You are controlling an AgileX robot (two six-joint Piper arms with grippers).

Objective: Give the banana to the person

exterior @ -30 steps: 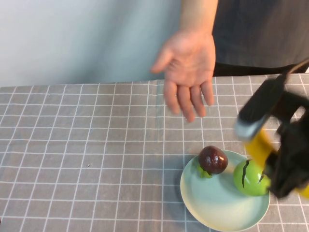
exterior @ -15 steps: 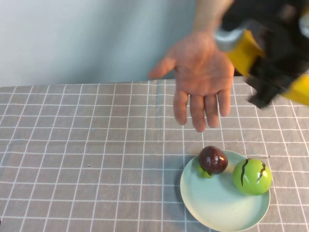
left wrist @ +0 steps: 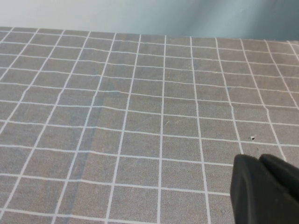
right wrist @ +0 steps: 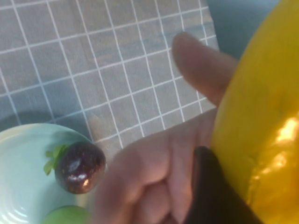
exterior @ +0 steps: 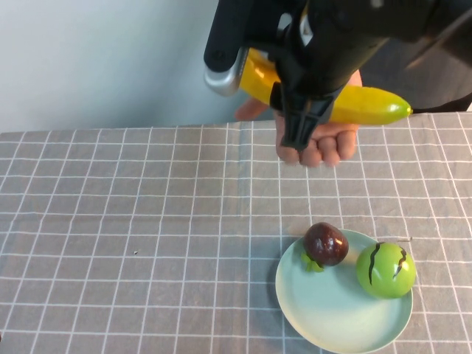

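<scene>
My right gripper (exterior: 299,110) is shut on the yellow banana (exterior: 369,105) and holds it high, across the person's open hand (exterior: 318,147) at the table's far edge. The banana's greenish tip points right. In the right wrist view the banana (right wrist: 261,116) fills the side, one black finger (right wrist: 210,196) against it, and the person's hand (right wrist: 154,172) lies just under it. My left gripper (left wrist: 261,161) hangs low over bare checked cloth, its fingers together, holding nothing; it is out of the high view.
A pale green plate (exterior: 324,310) sits at the front right with a dark-purple round fruit (exterior: 325,244) and a round green fruit with dark slits (exterior: 385,270). The grey checked cloth (exterior: 133,221) covers the table. A pale wall stands behind.
My right gripper has carried the banana up from beside the plate and leftward, to over the person's palm. The hand has stayed at the table's far edge, its fingers curling up.
</scene>
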